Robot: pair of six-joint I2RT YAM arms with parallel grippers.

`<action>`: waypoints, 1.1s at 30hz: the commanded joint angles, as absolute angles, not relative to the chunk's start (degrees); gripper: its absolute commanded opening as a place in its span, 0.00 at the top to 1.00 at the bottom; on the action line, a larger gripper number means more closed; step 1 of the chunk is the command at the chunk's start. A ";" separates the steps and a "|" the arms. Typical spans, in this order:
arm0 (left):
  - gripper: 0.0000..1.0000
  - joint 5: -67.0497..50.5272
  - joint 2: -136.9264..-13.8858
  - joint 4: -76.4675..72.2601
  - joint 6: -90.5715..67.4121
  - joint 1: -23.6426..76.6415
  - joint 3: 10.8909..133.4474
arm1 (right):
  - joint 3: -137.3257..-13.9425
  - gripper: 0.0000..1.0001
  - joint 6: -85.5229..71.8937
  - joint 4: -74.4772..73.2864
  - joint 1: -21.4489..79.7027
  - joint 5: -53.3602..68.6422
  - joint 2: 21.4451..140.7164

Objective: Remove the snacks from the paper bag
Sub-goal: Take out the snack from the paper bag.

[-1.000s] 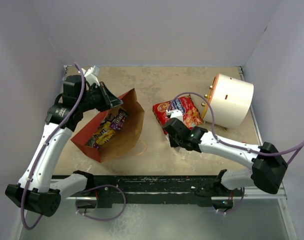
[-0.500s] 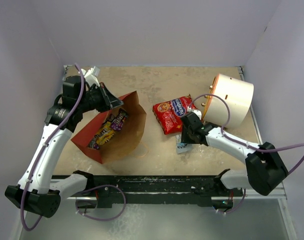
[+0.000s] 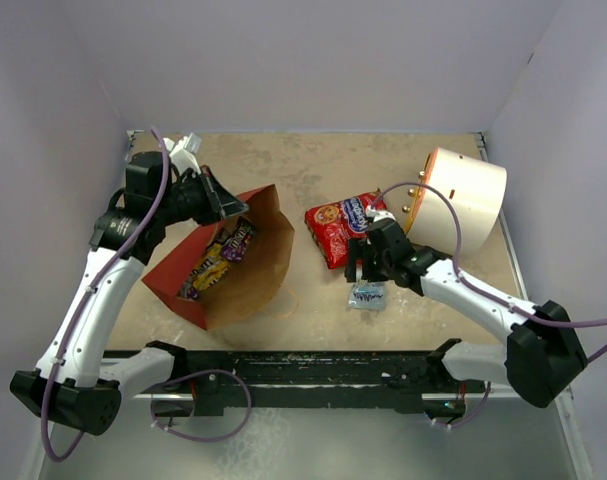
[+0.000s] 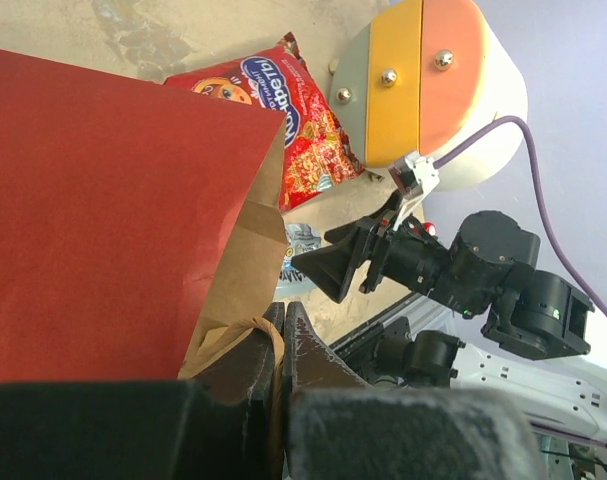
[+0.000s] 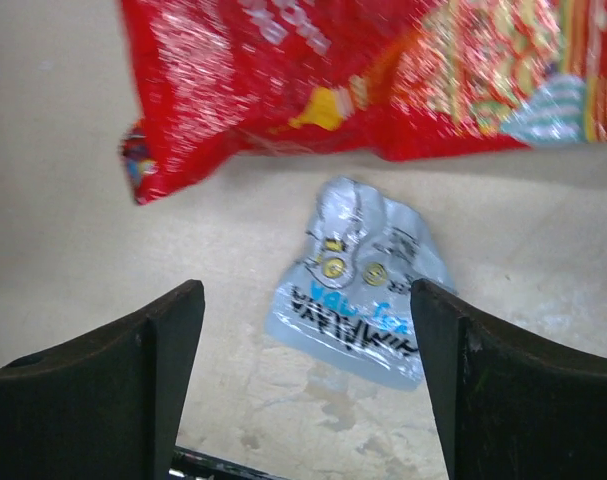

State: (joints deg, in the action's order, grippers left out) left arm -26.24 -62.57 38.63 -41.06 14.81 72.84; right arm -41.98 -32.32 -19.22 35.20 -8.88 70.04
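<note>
The paper bag point(image 3: 245, 283) lies on its side at the left, red outside point(image 4: 103, 220), brown inside, its mouth facing right. Several small candy wrappers point(image 3: 219, 256) lie inside it. My left gripper point(image 3: 226, 205) point(image 4: 282, 312) is shut on the bag's twisted handle point(image 4: 235, 333) at the upper rim. The large red packet point(image 3: 341, 226) point(image 5: 383, 80) lies on the table right of the bag. Just below it a silver-blue wrapper point(image 3: 367, 296) point(image 5: 361, 295) lies flat. My right gripper point(image 3: 363, 266) point(image 5: 305, 297) hangs open over that wrapper, touching nothing.
A white cylinder point(image 3: 465, 200) point(image 4: 423, 90) with an orange face lies at the right, close behind my right arm. The bag's other handle point(image 3: 285, 296) trails onto the table. Walls close the table in at the left, back and right.
My right gripper has opened above the silver-blue wrapper on the table below the red packet, then shifted slightly. The left gripper and the bag have stayed put.
</note>
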 commanded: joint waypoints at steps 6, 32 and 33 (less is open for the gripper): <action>1.00 -31.46 -55.61 29.64 -41.03 14.94 68.42 | -46.50 0.13 -20.78 3.87 35.80 12.59 68.01; 1.00 -32.90 -53.69 30.03 -41.91 14.94 67.54 | -59.26 0.13 41.94 16.40 61.04 23.65 86.73; 1.00 -32.95 -53.70 30.24 -41.89 14.94 67.77 | -60.30 0.11 41.67 17.89 61.08 22.74 89.45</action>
